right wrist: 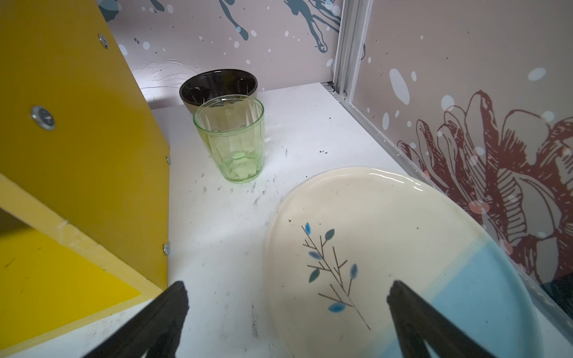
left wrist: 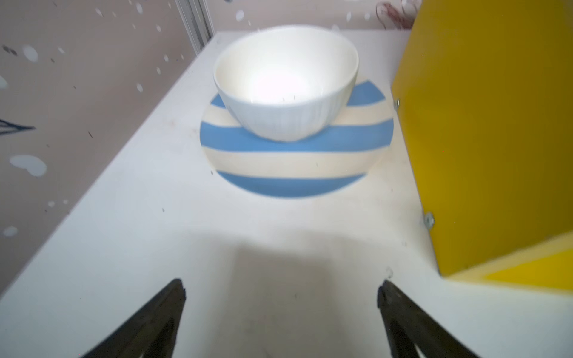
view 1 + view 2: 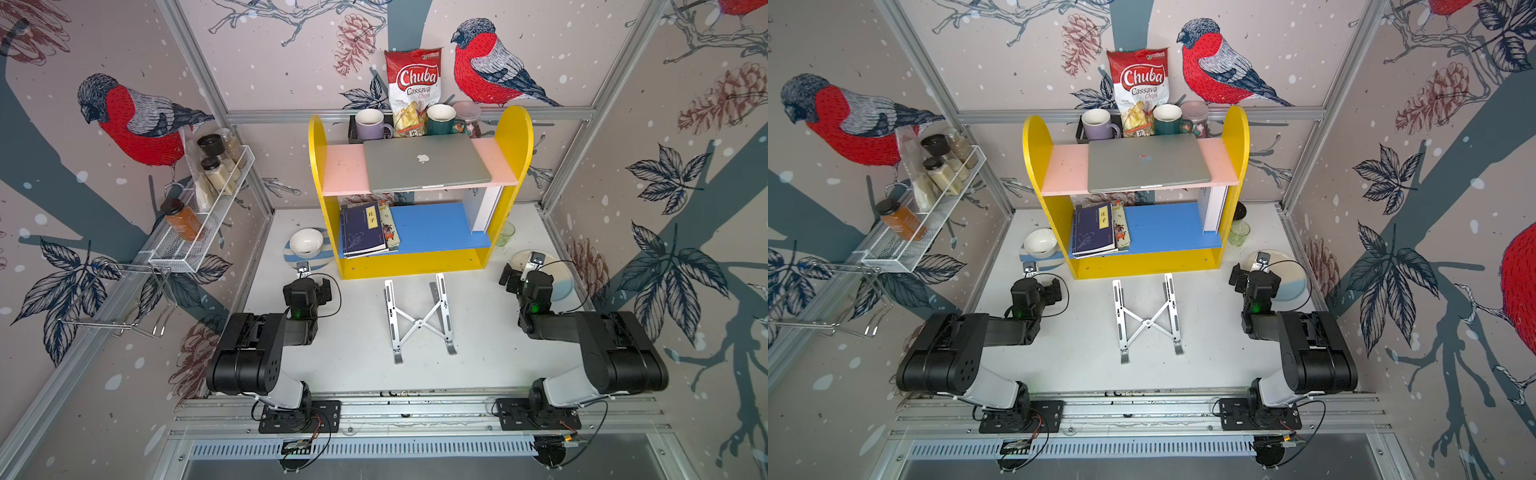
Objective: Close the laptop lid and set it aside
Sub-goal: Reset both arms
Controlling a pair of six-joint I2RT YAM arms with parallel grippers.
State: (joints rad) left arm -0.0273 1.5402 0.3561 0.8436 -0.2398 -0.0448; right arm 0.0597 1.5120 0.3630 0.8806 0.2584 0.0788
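**Task object.** The laptop (image 3: 426, 164) lies flat in the upper centre of both top views, on the pink shelf board (image 3: 345, 170) of the yellow shelf unit (image 3: 513, 137). The laptop lid (image 3: 1146, 162) is down against the base, with the logo side facing up. Only a thin seam shows along the front edge. The laptop's front edge sits at, or slightly over, the front edge of the board.

**Progress.** The lid is closed. The folding stand (image 3: 419, 320), at frame centre on the white table (image 3: 365, 365), carries nothing. The laptop sits on the shelf, well apart from the stand. Judged from this layout, both parts of the task appear done and no further step is evident.

**Left gripper.** The left gripper (image 2: 280, 288) has its jaws spread wide and holds nothing. It hangs above bare table and touches no object. A white bowl (image 2: 285, 80) on a blue-striped plate (image 2: 294, 167) stands ahead of it, in the upper centre of the left wrist view.

**Right gripper.** The right gripper (image 1: 286, 291) is also fully spread and empty. It hangs over the near edge of a cream and blue plate and does not touch it. A green glass (image 1: 231, 142) stands beyond it, beside the shelf unit.
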